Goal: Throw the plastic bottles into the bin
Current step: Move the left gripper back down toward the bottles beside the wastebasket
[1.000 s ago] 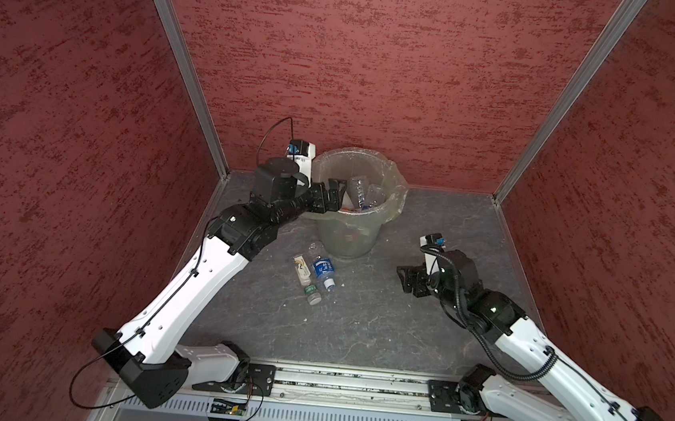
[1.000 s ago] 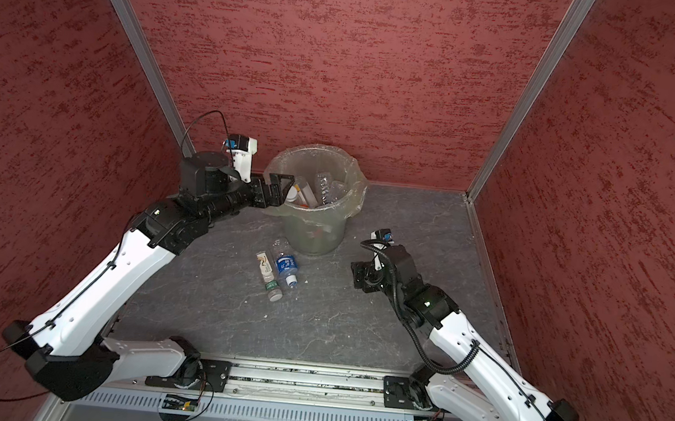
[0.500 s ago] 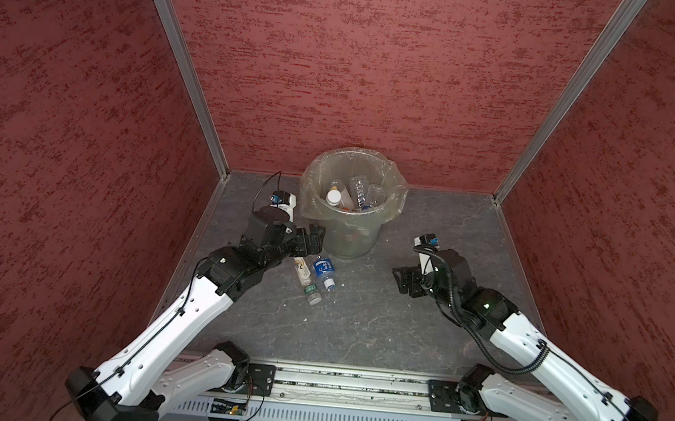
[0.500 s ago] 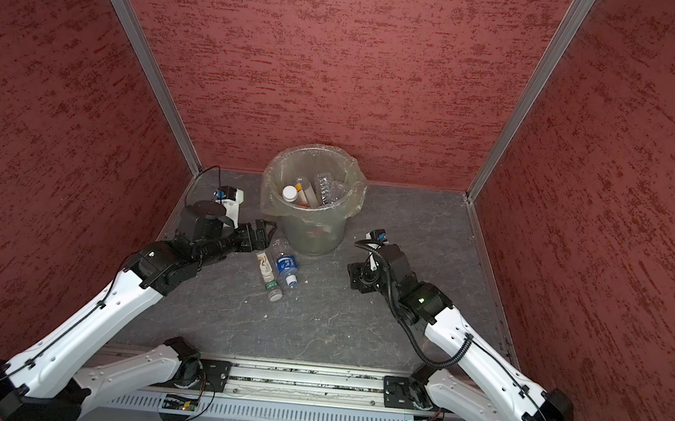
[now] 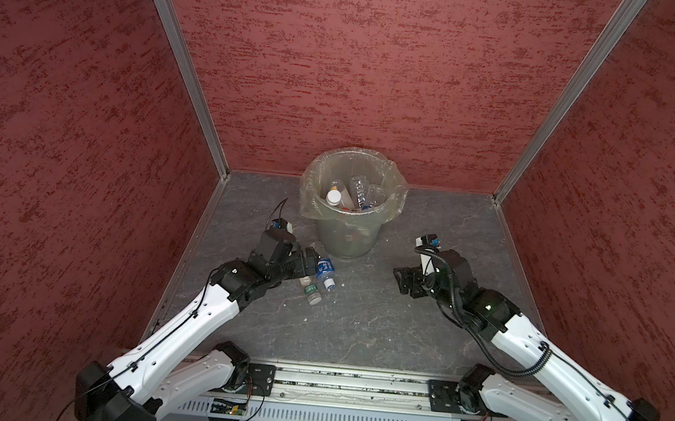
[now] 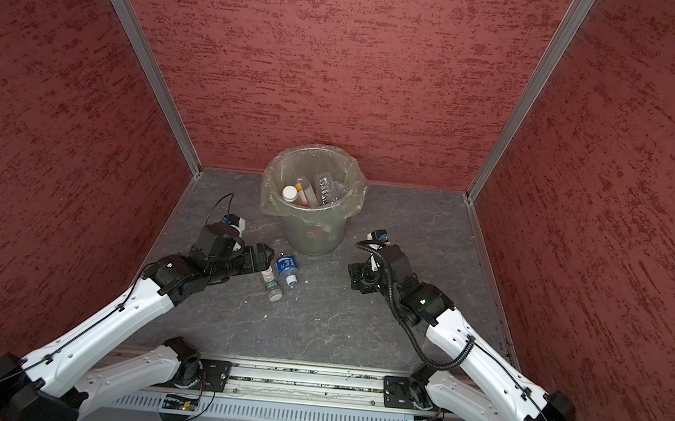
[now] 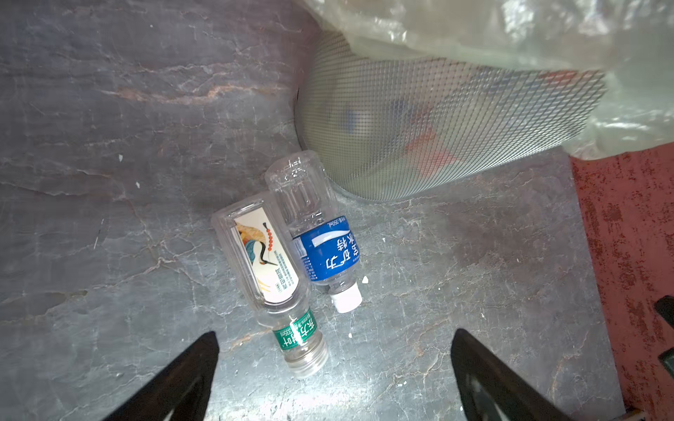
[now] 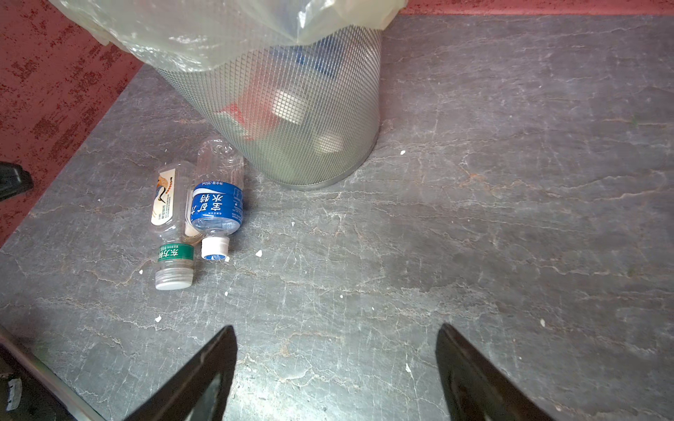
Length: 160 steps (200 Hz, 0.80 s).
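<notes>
Two bottles are left on the floor, lying touching side by side at about 7 o'clock from the bin: a blue bottle with its base just beside the bin's mesh foot, and a green bottle flat against it. Several more already stand or lean inside the bin, reaching near the rim.

The left gripper is still well above the floor at 9 o'clock of the pair, jaws spread wide and empty – in its wrist view the fingers frame the caps. The right gripper, at 4 o'clock of the bin and well apart from the bottles, is also parted and holds nothing.

Risks, as I judge them:
- The bottles touch, so closing on one may pinch both or shove the other away.
- The blue one is round and light – a glancing finger could roll it against the bin.
- The bag droops over the rim and could snag a finger.
- The bin is fairly full, so a dropped bottle may bounce out.
</notes>
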Each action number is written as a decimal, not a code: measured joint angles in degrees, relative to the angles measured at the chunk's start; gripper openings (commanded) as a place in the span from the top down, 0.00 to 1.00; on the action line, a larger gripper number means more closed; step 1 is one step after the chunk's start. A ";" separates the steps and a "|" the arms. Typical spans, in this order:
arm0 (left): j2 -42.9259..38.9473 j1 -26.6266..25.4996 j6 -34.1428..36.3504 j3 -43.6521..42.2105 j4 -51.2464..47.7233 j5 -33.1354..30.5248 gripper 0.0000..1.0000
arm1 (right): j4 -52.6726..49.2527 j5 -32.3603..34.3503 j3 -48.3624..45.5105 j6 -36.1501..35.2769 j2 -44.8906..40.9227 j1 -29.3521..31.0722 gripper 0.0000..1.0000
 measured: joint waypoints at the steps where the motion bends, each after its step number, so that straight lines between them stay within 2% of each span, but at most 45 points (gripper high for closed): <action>1: 0.04 0.00 -0.07 -0.02 -0.04 0.02 0.01 | -0.02 0.00 0.00 0.00 0.00 0.00 0.13; 160: 16.09 4.74 -6.71 -0.26 -4.39 5.68 0.00 | -4.20 0.85 0.11 -0.04 1.86 0.09 0.10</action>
